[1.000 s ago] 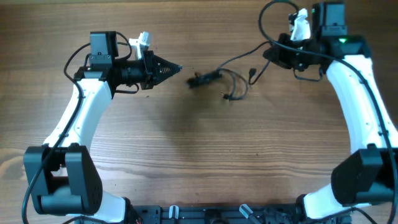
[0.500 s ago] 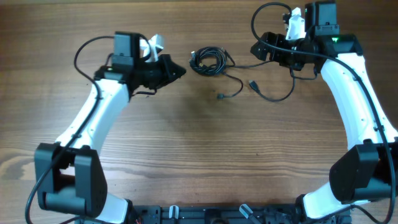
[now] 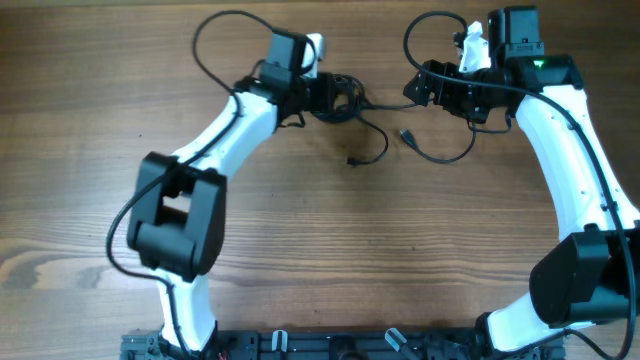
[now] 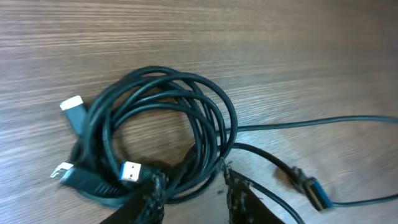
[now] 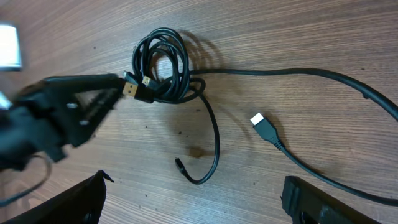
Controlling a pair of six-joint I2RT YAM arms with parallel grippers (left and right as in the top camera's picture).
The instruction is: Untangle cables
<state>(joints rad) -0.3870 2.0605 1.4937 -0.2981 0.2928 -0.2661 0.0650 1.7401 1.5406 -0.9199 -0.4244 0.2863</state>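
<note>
Left wrist view first: my left gripper [image 4: 189,194] has swung across to the cables [image 4: 158,121], and its jaws have started to part. They stand part-open and hover above the near strands of the coil [image 4: 205,124], not clamping them as far as I can see. I count 3 plugs [image 4: 129,172] at the coil.

Farther right, my right gripper [image 3: 420,86] has sprung wide and holds nothing, so the cord lies slack on the table [image 3: 300,250]. Overhead I count 1 coil and 2 loose tails [image 3: 384,143]. Untangling has barely begun.
</note>
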